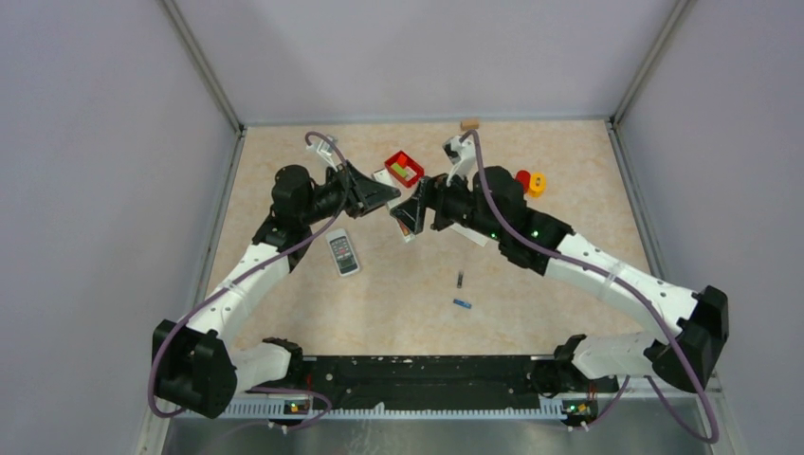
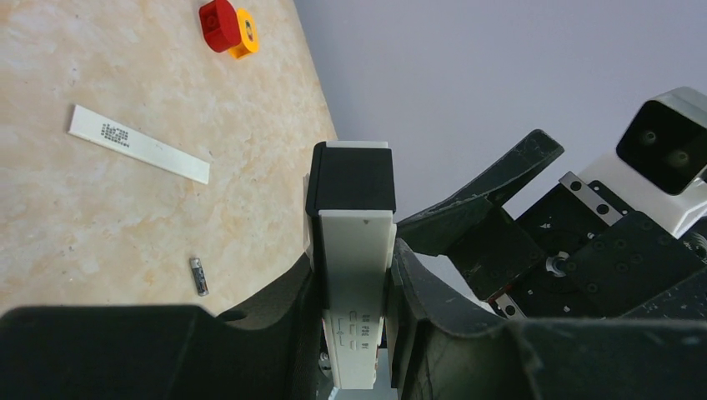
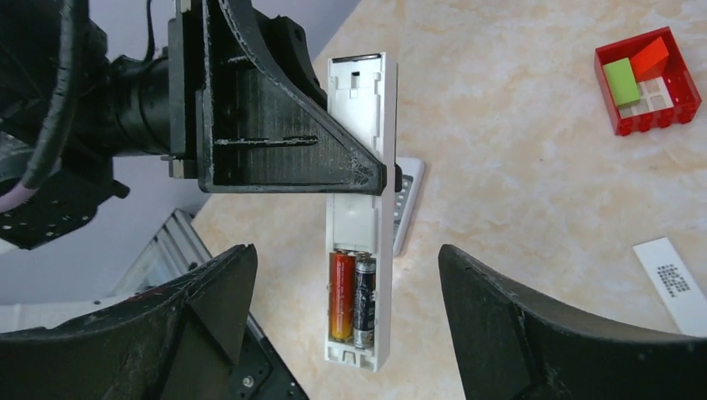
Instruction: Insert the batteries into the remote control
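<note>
My left gripper [image 2: 356, 265] is shut on a white remote control [image 2: 358, 250] and holds it above the table. In the right wrist view the remote control [image 3: 360, 108] shows its open back. Two batteries lie side by side in the compartment, one red-orange [image 3: 342, 296] and one black [image 3: 364, 302]. My right gripper [image 3: 346, 254] stands open around that end, its fingers well clear on both sides. A dark battery [image 1: 461, 279] and a blue battery [image 1: 462, 304] lie loose on the table. The dark battery [image 2: 199, 276] also shows in the left wrist view.
A second remote [image 1: 343, 252] lies keys-up on the table, left of centre. A red box [image 1: 405, 169] with coloured blocks stands at the back. Red and yellow pieces [image 1: 529, 180] sit to its right. A white printed strip [image 2: 137, 143] lies flat on the table. A small wooden block [image 1: 469, 123] rests by the back wall.
</note>
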Robot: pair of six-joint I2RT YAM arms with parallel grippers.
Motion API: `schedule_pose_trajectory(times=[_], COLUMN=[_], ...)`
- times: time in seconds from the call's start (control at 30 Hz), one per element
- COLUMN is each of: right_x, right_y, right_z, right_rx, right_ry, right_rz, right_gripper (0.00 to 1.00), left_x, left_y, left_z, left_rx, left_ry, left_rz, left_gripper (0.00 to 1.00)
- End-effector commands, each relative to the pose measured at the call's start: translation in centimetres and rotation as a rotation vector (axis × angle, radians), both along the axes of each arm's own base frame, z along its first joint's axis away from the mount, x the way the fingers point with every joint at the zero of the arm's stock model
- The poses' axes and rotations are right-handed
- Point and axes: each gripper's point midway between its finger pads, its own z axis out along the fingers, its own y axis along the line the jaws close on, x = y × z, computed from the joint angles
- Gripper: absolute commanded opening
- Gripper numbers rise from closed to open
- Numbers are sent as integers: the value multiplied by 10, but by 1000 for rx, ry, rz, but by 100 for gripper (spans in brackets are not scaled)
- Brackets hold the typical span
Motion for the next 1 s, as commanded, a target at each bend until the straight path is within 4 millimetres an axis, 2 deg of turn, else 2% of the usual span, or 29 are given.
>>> schedule_pose_trajectory(times=[0.0,0.17,0.43,0.6,0.7,0.73,0.77,0.83,0.87,0.97], right_x=[5,13,20,33,38,39,41,45,47,53], right_y=[15,28,35,35,34,33,31,26,24,14], right_z=[6,-8,-29,-43,-49,-51,-51,-54,-55,-66], right_rx=[-80,-182,-292,-362,-389,-398,-409,-437,-448,-494], right_ry=[-78,-96,-111,-87,-84,-88,-95,-117,-128,-146], right_rz=[62,87,103,63,47,40,26,13,11,23], right_gripper=[81,73,57,34,18,13,10,5,3,0], left_x=[6,8,13,16,18,19,21,24,26,33], left_y=[1,1,3,5,8,10,12,18,22,36], left_z=[6,5,0,-5,-11,-13,-16,-24,-29,-46], left_rx=[0,-8,-9,-3,5,13,22,45,60,103], left_ry=[-22,8,43,62,76,83,92,111,123,173], left_rz=[16,20,41,52,69,81,93,126,145,213], left_gripper=[0,0,2,6,12,18,29,58,68,88])
